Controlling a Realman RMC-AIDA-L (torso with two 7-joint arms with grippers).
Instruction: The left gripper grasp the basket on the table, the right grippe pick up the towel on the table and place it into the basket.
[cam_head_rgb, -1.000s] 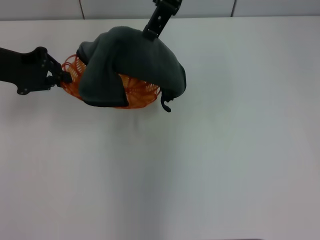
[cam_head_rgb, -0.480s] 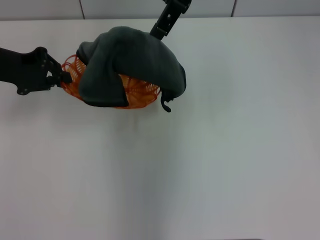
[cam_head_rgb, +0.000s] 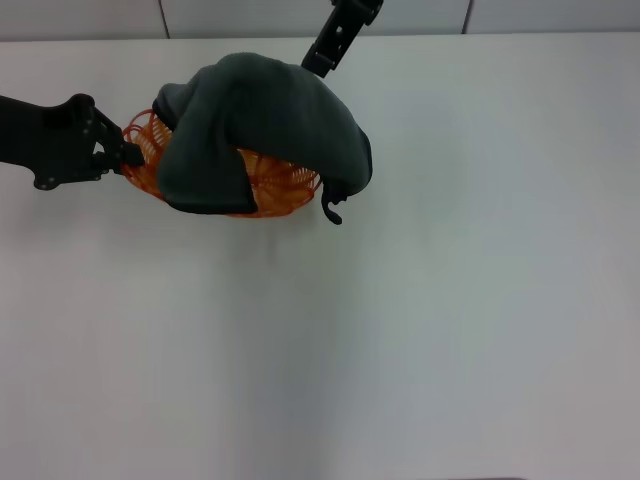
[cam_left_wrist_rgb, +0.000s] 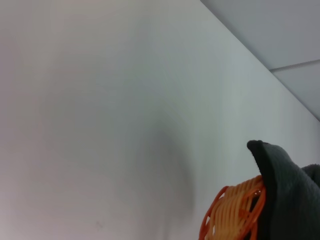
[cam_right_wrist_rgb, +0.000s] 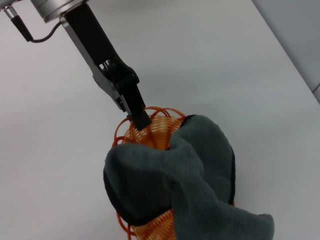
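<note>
One towel (cam_head_rgb: 260, 125) drapes over one basket (cam_head_rgb: 275, 185) held above the table (cam_head_rgb: 450, 330) in the head view; the left gripper (cam_head_rgb: 128, 155) pinches the basket's rim. The right gripper (cam_head_rgb: 322, 62) hangs just above the towel, its opening impossible to judge. From the right wrist, the left gripper (cam_right_wrist_rgb: 140, 119) is clamped on the rim.

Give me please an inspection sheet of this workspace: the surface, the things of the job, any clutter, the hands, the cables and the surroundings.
Surface: white table, plain and bare around the work.
Job's things: orange basket hangs from the left hand above the table; grey-green towel lies draped over it, with folds hanging over the rim and a small dark loop dangling outside.
Clutter: nothing seen.
Hands: left hand shut on the basket's rim, at the robot's left; right hand just above the far edge of the towel, fingers not readable.
Cables: one thin dark cable beside the left arm in the right wrist view.
Surroundings: grey panelled wall behind the table.
</note>
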